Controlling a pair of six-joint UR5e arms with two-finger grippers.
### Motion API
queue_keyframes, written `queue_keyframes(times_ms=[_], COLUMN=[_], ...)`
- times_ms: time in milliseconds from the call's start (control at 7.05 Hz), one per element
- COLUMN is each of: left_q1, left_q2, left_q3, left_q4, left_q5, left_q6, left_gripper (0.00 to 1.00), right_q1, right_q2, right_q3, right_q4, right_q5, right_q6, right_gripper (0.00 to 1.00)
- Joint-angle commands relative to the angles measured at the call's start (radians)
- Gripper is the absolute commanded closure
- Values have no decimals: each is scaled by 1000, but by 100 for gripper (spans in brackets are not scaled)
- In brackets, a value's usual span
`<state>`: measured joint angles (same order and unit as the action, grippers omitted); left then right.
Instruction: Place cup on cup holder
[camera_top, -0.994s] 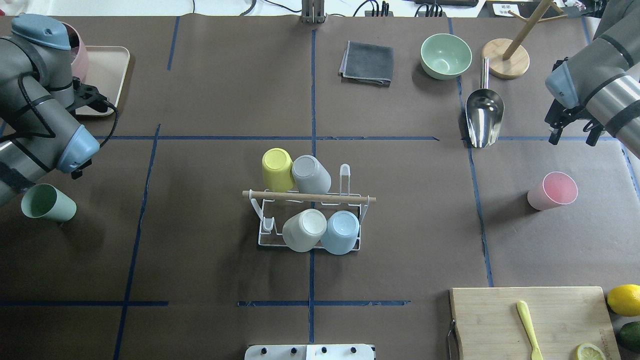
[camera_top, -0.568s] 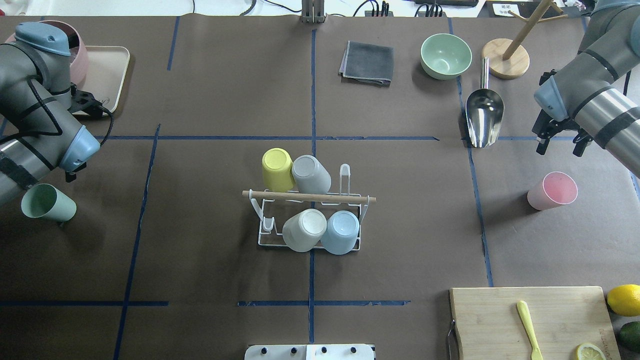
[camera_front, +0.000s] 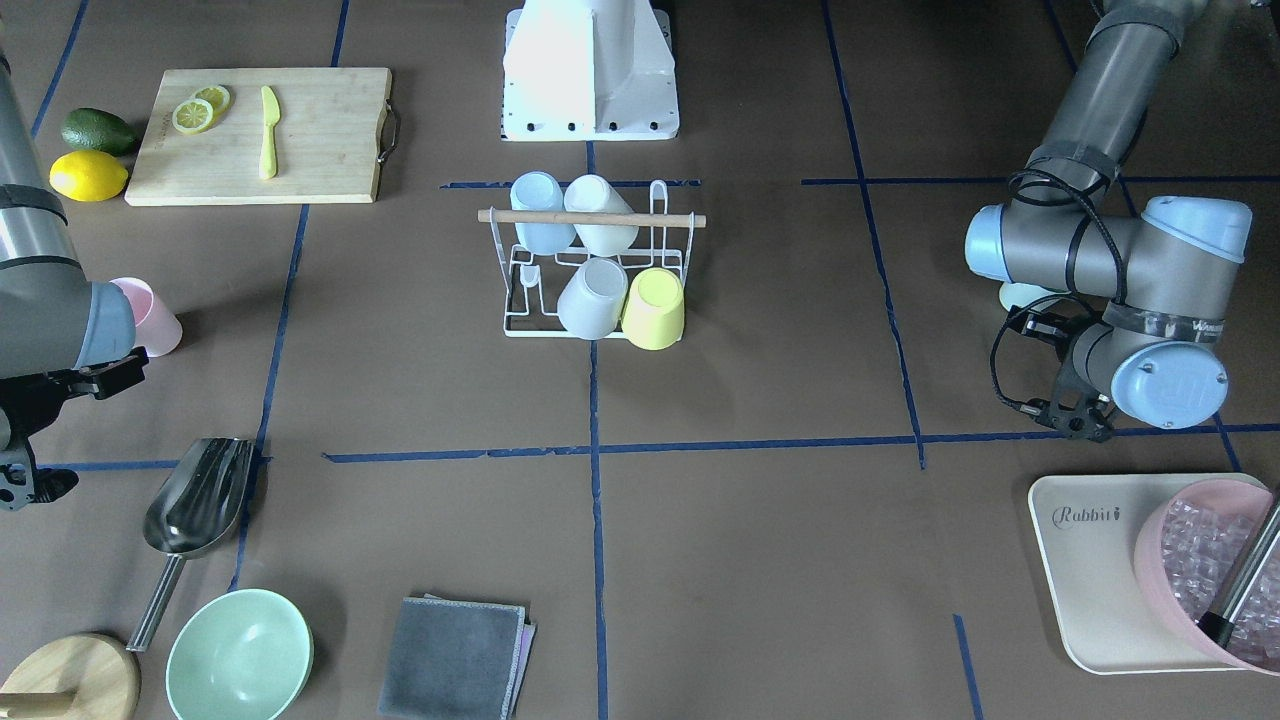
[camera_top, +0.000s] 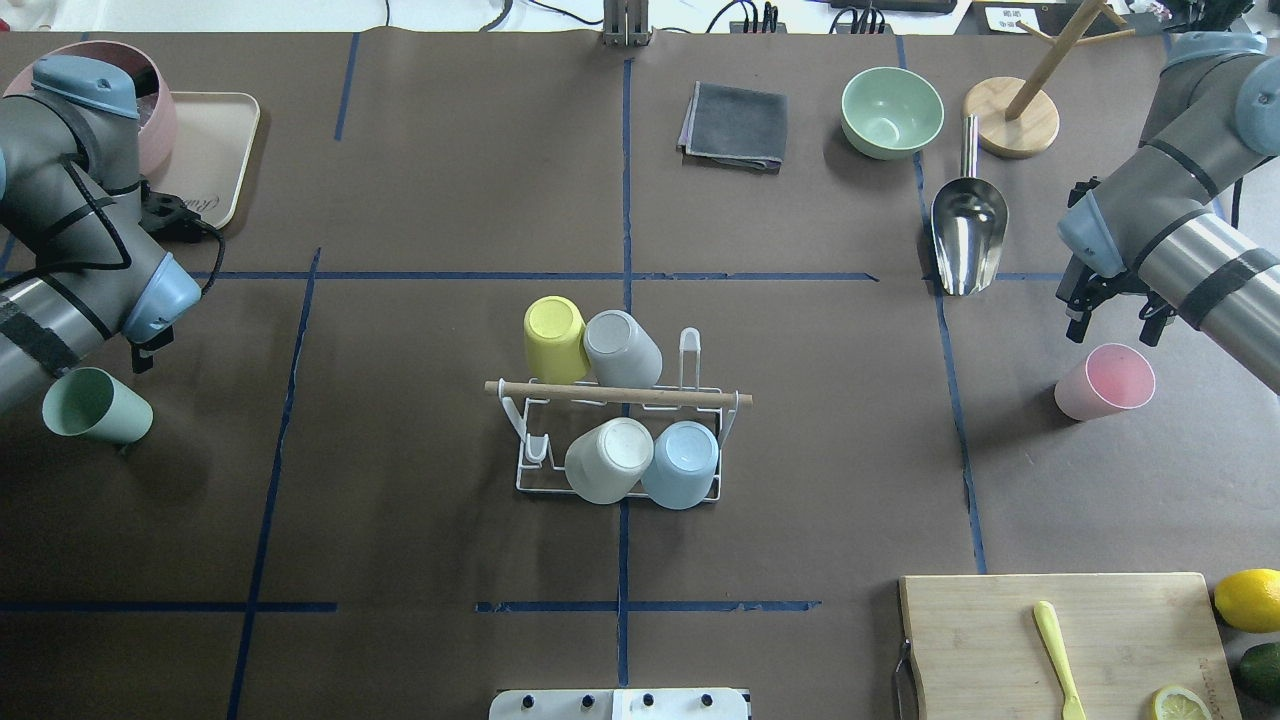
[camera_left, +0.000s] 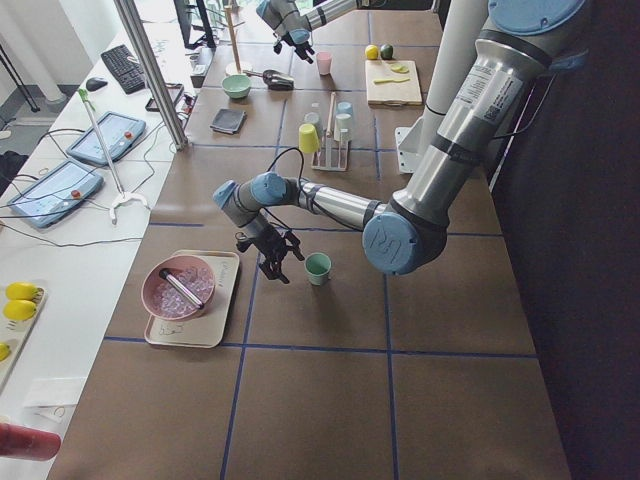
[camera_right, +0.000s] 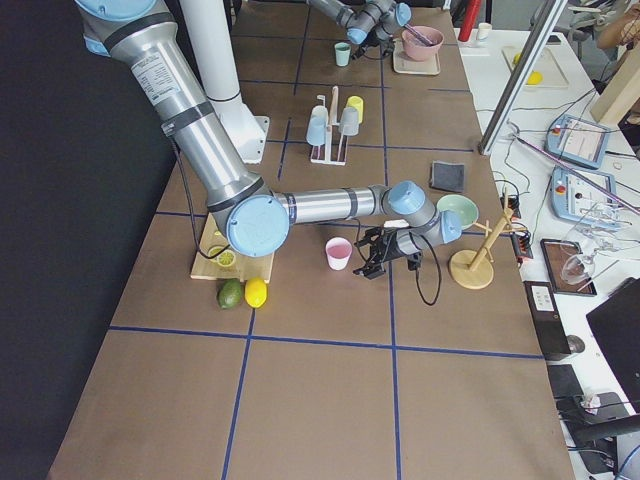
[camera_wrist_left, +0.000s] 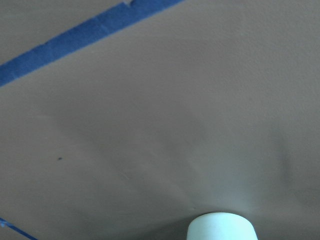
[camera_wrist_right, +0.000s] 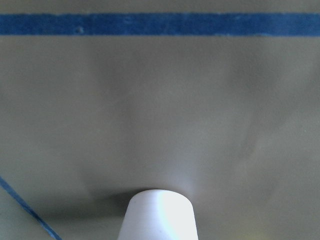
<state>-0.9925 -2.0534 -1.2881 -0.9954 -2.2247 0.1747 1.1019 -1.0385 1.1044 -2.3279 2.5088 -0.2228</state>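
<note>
The cup holder (camera_top: 620, 393), a white wire rack with a wooden rod, stands mid-table and holds yellow (camera_top: 555, 335), grey (camera_top: 622, 347), cream (camera_top: 608, 458) and light blue (camera_top: 682, 460) cups upside down. A green cup (camera_top: 95, 405) stands upright at the left. My left gripper (camera_top: 138, 355) hangs just beyond it, open and empty, mostly hidden under the forearm. A pink cup (camera_top: 1105, 382) stands upright at the right. My right gripper (camera_top: 1108, 332) is open and empty just beyond its rim. Each wrist view shows its cup's base at the bottom edge: green (camera_wrist_left: 220, 227), pink (camera_wrist_right: 159, 215).
A steel scoop (camera_top: 968, 235), green bowl (camera_top: 890, 110), wooden mug tree (camera_top: 1012, 115) and grey cloth (camera_top: 735, 125) lie far right. A tray (camera_top: 215, 150) with a pink bowl of ice sits far left. A cutting board (camera_top: 1000, 640) with a yellow knife is near right.
My right gripper has moved down and inward to just beyond the pink cup. My left gripper has shifted slightly toward the green cup. Both stay open; the cups have not moved.
</note>
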Motion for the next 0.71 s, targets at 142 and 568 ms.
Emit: queue_keyframes(times_ms=[142,568], left_q1=[2,2], left_q2=[-5,-23], left_q3=[45,59], left_q4=[58,150], left_q5=[-44,-76], left_q6=[-1,-1], left_gripper=[0,0], right_q1=[-25,-34], right_q2=[-11,-12], right_q3=[2,2], right_q4=[-11,-11], right_q5=[2,4], right_q6=[-1,-1], right_gripper=[0,0])
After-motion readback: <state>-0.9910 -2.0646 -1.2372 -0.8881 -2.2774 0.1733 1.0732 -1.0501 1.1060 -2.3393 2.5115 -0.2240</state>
